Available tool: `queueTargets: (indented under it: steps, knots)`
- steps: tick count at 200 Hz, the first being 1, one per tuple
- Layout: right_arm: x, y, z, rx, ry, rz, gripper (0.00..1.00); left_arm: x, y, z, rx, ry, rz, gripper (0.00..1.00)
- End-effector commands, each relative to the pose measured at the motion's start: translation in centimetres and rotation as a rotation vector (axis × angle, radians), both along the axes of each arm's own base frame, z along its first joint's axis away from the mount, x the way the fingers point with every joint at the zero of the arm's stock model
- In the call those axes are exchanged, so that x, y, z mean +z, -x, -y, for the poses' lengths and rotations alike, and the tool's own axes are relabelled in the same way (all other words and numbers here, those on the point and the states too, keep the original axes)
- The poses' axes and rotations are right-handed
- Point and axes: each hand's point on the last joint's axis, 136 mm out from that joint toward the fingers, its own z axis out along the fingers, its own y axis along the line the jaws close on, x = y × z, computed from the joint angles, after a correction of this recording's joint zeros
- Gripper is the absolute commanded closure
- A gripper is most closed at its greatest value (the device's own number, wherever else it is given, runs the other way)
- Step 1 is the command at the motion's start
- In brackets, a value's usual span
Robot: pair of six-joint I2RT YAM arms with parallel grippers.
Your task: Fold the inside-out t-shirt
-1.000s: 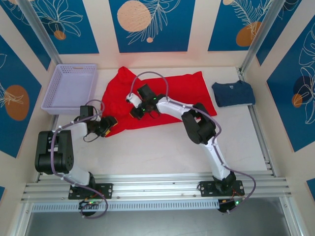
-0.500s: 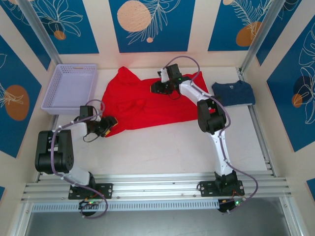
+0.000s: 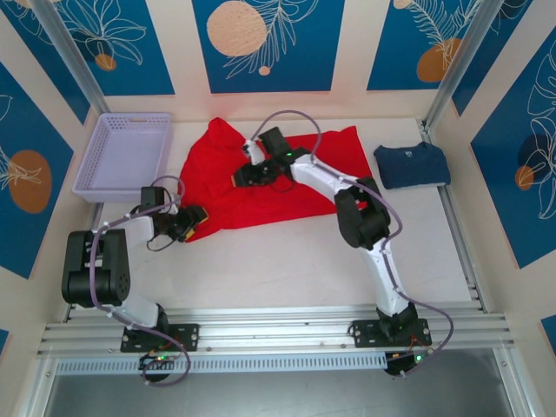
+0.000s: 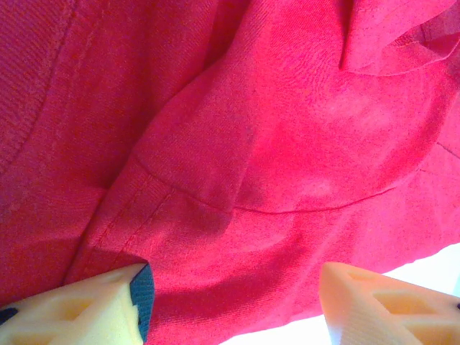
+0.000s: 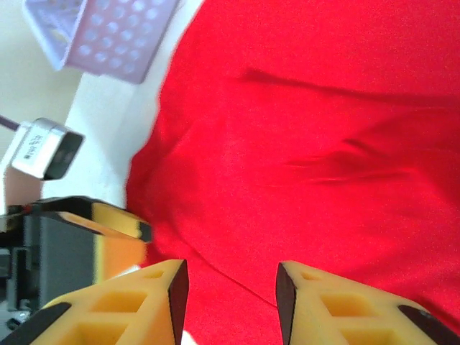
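The inside-out t-shirt [image 3: 287, 178] is bright red and lies spread, with wrinkles, at the back middle of the table. My right gripper [image 3: 240, 178] hovers over the shirt's left half. In the right wrist view its fingers stand apart with only red cloth [image 5: 302, 144] beneath, so the right gripper [image 5: 230, 298] is open and holds nothing. My left gripper [image 3: 193, 221] sits low at the shirt's front-left corner. In the left wrist view the left gripper [image 4: 233, 305] is open, and the shirt's hemmed edge [image 4: 237, 215] lies in the gap between the fingers.
A lavender plastic basket [image 3: 126, 155] stands at the back left, also in the right wrist view [image 5: 108, 32]. A folded navy blue t-shirt [image 3: 413, 165] lies at the back right. Bare white table [image 3: 278, 261] stretches in front of the shirt.
My right gripper opened and let go of the cloth, swung to the shirt's back right, then came back left over it. The bunched cloth now lies flatter. The left arm stayed still.
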Motion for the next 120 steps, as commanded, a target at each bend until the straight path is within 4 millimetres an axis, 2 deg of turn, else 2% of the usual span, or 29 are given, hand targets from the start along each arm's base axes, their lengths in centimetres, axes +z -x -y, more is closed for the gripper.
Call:
queueTargets:
  steps: [1, 22, 78, 120]
  knots:
    - [-1.8, -0.2, -1.8, -0.028, -0.006, -0.101, 0.61, -2.2, 1.1, -0.8, 0.003, -0.042, -0.061, 0.37]
    - [-3.5, -1.2, -2.0, -0.064, 0.029, -0.117, 0.61, -2.2, 1.1, -0.8, 0.001, -0.045, -0.060, 0.37]
    - [-6.9, -1.9, -1.8, -0.100, 0.102, -0.155, 0.62, -2.4, 1.1, -0.8, 0.003, -0.039, -0.063, 0.37]
    - [-8.4, -3.3, -2.9, -0.125, 0.081, -0.171, 0.62, -2.9, 1.3, -0.7, 0.003, -0.039, -0.074, 0.37]
